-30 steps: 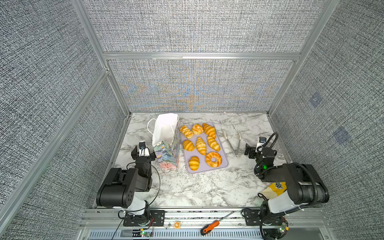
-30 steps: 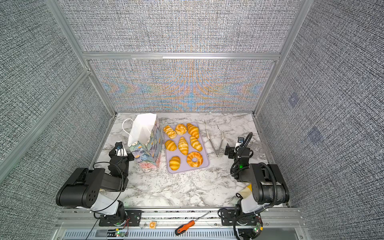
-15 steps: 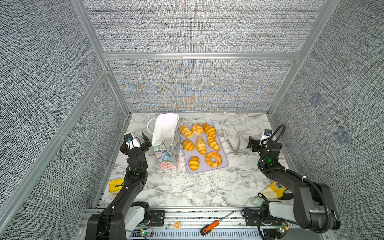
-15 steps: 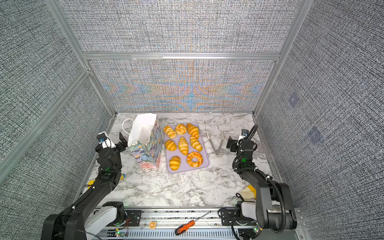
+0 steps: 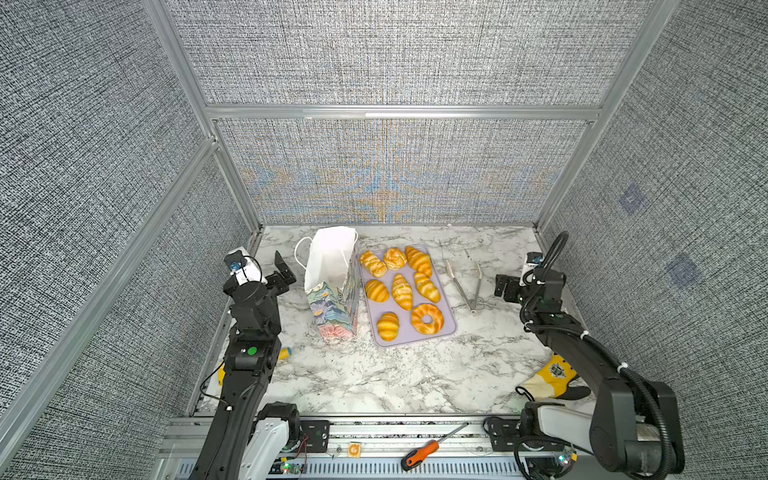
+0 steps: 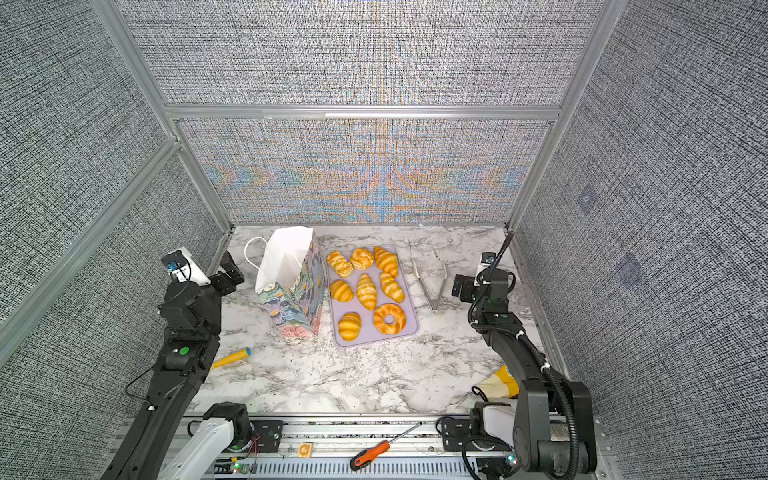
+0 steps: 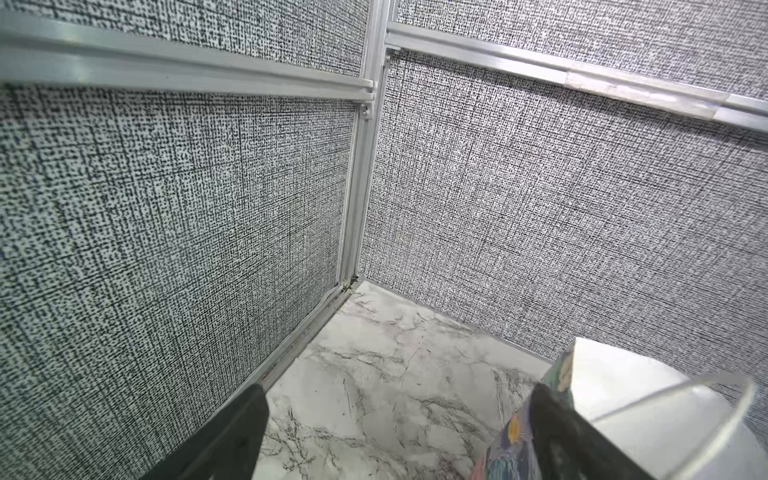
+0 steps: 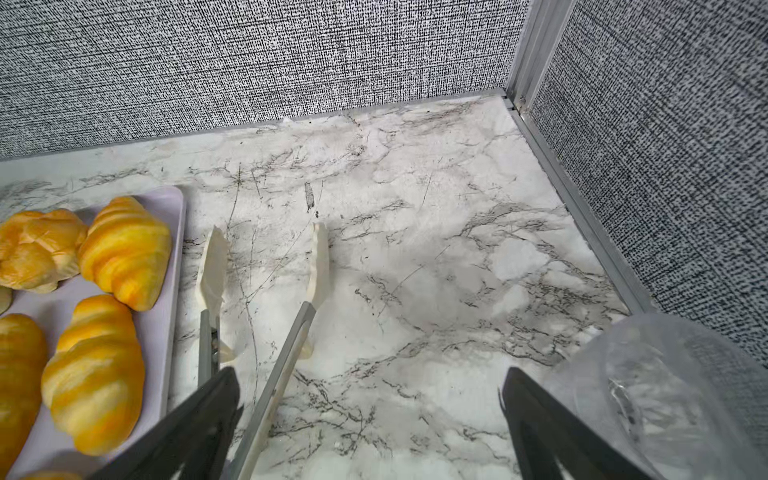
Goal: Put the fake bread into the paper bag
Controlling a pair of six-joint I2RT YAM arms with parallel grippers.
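Counter: marble pattern. Reference for all positions: lilac tray, flat at mid-counter.

Fake bread: all eight pieces lie on the tray. Three sit along its far edge and three croissants in the middle row. A roll and the ring-shaped piece are at its near edge. Neither hand has hold of any.

Paper bag: upright, just beside the tray's left long edge; cannot tell whether they touch. Mouth open, white lining showing, one cord handle hanging on the side away from the tray.

Tongs: flat on the counter near the tray's right long edge, apart from it. Arms splayed, white tips toward the back wall.

Left hand: on the far side of the bag from the tray, jaws spread fully wide with nothing between them. In the left wrist view one finger lines up with the bag's floral corner; contact cannot be judged.

Right hand: right of the tray, beyond the tongs, jaws spread fully wide, gripping nothing.

Also: yellow pen-shaped item with a blue end, left of the tray toward the front. Orange-handled screwdriver on the front rail, in front of the tray.
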